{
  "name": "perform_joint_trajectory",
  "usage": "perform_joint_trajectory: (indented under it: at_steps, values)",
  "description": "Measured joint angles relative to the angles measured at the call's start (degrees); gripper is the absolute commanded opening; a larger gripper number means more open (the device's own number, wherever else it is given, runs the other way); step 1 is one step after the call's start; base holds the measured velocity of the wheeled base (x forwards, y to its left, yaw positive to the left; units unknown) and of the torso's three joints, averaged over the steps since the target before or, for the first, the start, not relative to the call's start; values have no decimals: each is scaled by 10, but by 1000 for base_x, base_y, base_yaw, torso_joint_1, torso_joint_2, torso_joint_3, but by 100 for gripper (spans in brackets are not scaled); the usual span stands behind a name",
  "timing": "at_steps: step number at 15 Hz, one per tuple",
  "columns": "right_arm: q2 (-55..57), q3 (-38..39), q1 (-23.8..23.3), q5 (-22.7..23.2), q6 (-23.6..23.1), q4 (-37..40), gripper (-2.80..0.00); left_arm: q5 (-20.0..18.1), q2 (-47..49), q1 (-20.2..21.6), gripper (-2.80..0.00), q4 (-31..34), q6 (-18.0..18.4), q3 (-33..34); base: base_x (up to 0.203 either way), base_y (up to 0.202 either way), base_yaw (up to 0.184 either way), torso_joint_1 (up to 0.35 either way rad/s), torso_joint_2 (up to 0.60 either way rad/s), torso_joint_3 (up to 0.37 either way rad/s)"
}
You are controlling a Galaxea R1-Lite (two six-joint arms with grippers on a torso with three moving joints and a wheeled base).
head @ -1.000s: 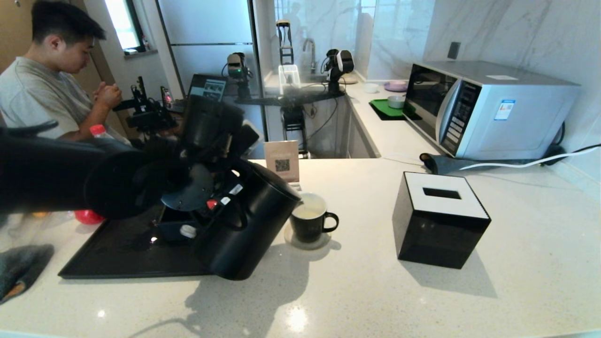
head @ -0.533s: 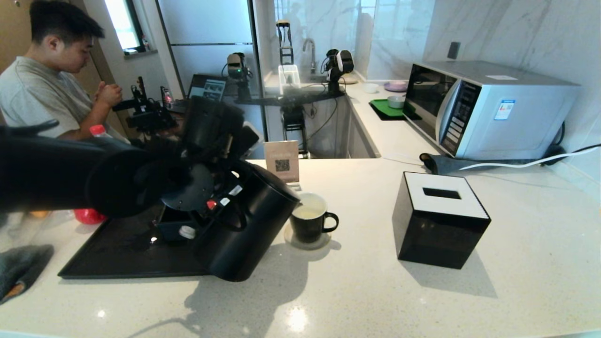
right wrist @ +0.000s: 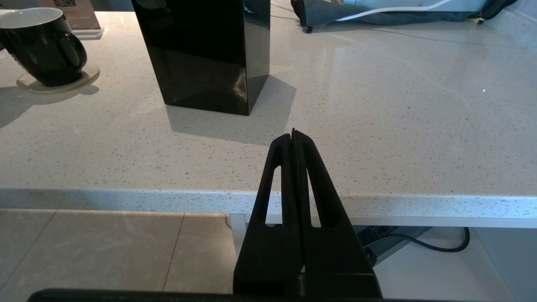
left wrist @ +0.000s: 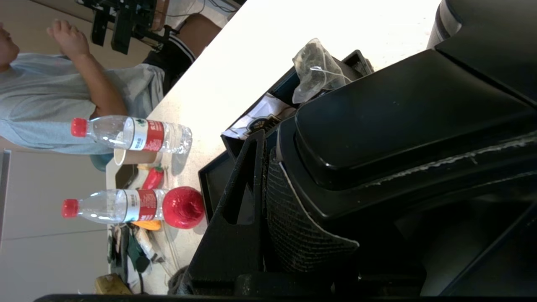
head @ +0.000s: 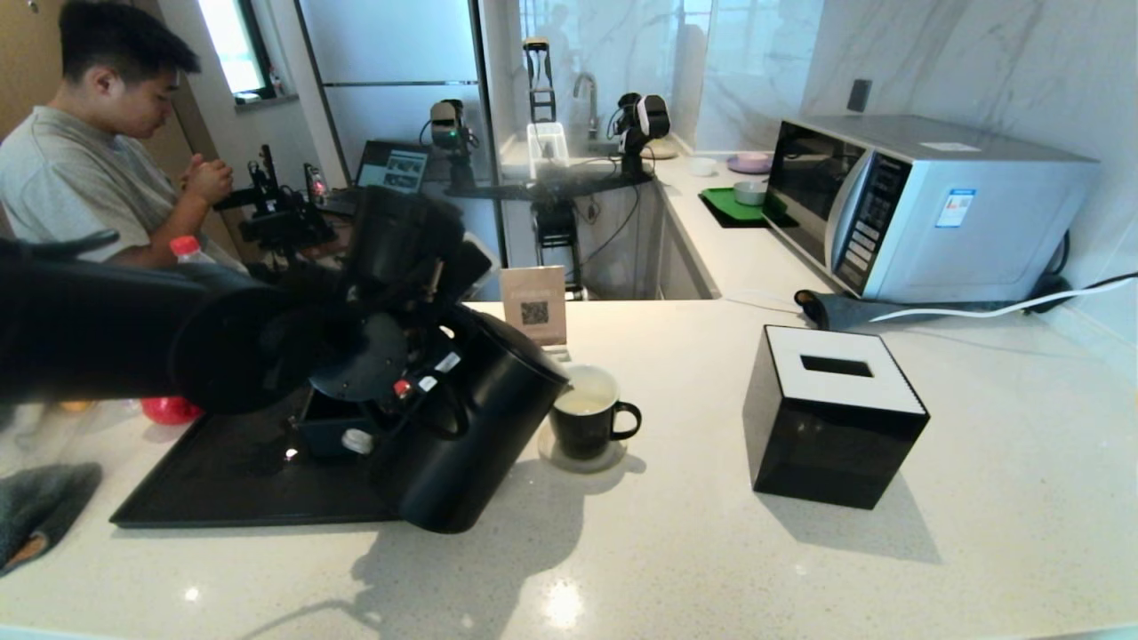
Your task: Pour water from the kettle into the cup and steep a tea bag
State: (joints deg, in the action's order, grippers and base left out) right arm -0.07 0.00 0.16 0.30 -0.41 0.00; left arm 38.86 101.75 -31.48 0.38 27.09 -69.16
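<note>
Right gripper (right wrist: pixel 293 136): parked below the counter edge (right wrist: pixel 126 197), jaws pressed together, empty. Left gripper (head: pixel 418 391): clenched on the kettle (head: pixel 471 427) handle, kettle tilted, spout over the cup (head: pixel 587 418). Cup: upright on a coaster (head: pixel 582 458), just beside the kettle. Tea bag (left wrist: pixel 314 69): in the organiser box behind the kettle. Tissue box (head: pixel 831 413): well right of the cup.

Kettle (head: pixel 462 427) tipped at centre, spout over the cup (head: pixel 584 425) at its three o'clock; cup on a coaster (head: pixel 613 460); tissue box (head: pixel 831 413) further toward three; tray (head: pixel 240 484) at nine, QR card (head: pixel 534 305) at twelve.
</note>
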Motion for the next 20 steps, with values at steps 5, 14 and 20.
perform_joint_trajectory:
  at_steps: [5, 14, 20]
  values:
    - [0, 0, 0, 0, 0, 0, -280, 0, 1, 0, -280, -3, -24, 3, 0, 0, 0, 0, 0, 0]
    - [0, 0, 0, 0, 0, 0, -280, 1, -9, -8, -280, -87, -37, 48, 0, 0, 0, 0, 0, 0]
    - [0, 0, 0, 0, 0, 0, -280, -1, -45, -10, -280, -163, -39, 117, 0, 0, 0, 0, 0, 0]
